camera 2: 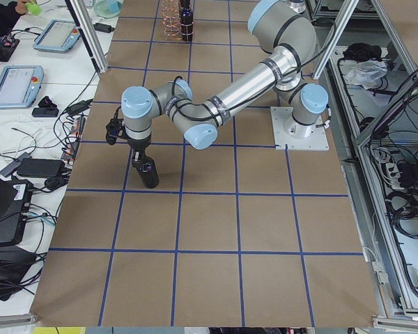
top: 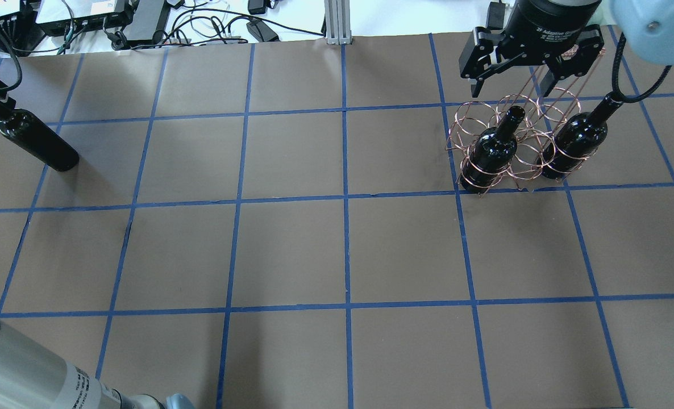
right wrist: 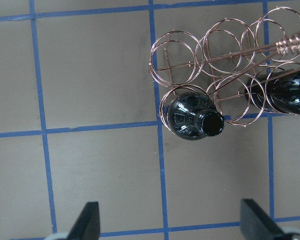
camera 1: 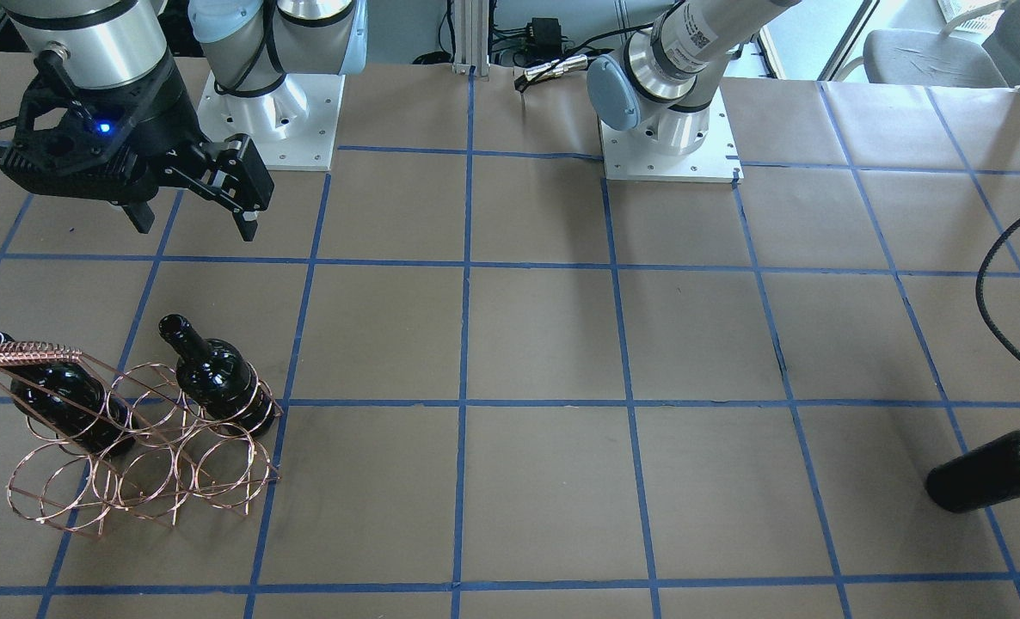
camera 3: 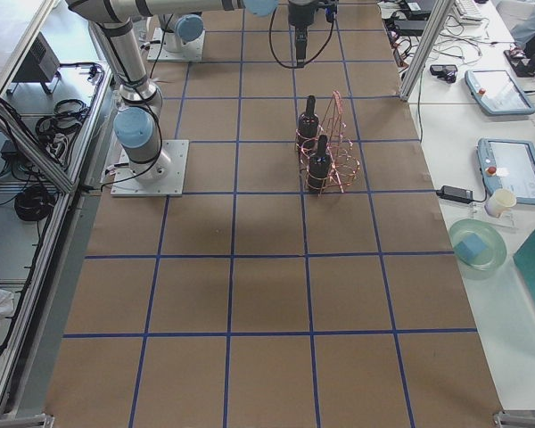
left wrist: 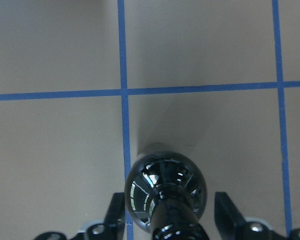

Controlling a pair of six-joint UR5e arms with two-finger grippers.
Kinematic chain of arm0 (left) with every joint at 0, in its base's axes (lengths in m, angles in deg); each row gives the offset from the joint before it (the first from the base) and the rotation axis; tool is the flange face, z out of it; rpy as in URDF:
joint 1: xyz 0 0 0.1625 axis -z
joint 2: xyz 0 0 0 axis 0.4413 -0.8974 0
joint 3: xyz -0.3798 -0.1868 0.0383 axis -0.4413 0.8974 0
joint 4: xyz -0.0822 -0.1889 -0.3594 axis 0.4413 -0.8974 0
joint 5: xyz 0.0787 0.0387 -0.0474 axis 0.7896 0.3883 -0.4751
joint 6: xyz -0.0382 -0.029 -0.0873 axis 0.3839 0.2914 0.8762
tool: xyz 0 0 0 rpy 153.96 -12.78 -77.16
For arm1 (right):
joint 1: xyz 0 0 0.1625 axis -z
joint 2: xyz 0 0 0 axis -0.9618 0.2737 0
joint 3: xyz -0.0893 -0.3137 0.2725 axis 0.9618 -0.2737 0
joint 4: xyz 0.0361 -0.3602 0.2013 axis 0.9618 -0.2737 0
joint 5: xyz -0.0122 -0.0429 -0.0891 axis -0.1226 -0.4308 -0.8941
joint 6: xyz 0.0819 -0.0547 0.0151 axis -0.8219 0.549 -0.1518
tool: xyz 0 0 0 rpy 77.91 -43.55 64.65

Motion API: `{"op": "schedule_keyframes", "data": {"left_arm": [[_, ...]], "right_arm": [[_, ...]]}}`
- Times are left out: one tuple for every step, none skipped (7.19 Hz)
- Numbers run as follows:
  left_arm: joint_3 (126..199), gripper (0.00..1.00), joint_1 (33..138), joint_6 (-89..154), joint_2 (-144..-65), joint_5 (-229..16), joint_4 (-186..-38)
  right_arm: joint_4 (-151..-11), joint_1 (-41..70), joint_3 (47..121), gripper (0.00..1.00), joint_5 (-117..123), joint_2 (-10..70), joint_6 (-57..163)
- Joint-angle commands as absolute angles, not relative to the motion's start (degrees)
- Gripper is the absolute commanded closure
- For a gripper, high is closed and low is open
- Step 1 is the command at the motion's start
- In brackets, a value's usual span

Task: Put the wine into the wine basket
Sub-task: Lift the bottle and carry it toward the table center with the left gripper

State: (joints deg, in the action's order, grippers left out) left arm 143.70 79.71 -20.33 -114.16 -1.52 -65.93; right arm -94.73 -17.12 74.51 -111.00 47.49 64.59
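Surface: a desk (top: pixel 291 250) covered in brown paper, divided into squares by blue tape (top: pixel 345 199); the two arm bases stand on white plates (camera 1: pixel 669 146) at the robot's edge.
Room: benches along the operators' side carry tablets (camera 3: pixel 508 169) and loose cables (top: pixel 200 23); an aluminium post (top: pixel 337 20) rises at the far edge in the overhead view, and a grey chair (camera 1: pixel 923 56) stands behind the robot.
Left jaws: lowered over the neck of the wine (top: pixel 38 142), one finger (left wrist: pixel 116 212) on each side. The left wrist view shows a gap between each finger and the glass, so the jaws are parted around the neck and not touching it.
Wine: a glossy near-black bottle standing on the desk at the robot's far left, well apart from the basket.
Right jaws: spread wide and holding nothing; they hang above the desk, just on the robot's side of the basket.
Wine basket (right wrist: pixel 206 61): copper wire rings with a braided handle (camera 1: pixel 24 352), resting on the desk at the robot's right.
Basket contents: two like bottles, one (right wrist: pixel 190 117) upright in an end ring and another (right wrist: pixel 290 97) in the opposite end ring of the same row, one ring between them.
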Motion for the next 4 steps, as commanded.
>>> {"op": "schedule_keyframes", "data": {"left_arm": [[143.7,0.42,79.7,-20.2,-114.3,-1.4,-66.1],[143.8,0.54,79.7,-20.3,-114.3,-1.4,-66.3],[143.8,0.84,79.7,-20.3,-114.2,-1.4,-66.5],[143.9,1.0,79.7,-20.4,-114.1,-1.0,-66.6]], "right_arm": [[-94.7,-17.1,74.5,0.0,-111.0,47.4,64.6],[-94.7,-17.1,74.5,0.0,-111.0,47.4,64.5],[-94.7,-17.1,74.5,0.0,-111.0,47.4,64.5],[-94.7,-17.1,74.5,0.0,-111.0,47.4,64.5]]}}
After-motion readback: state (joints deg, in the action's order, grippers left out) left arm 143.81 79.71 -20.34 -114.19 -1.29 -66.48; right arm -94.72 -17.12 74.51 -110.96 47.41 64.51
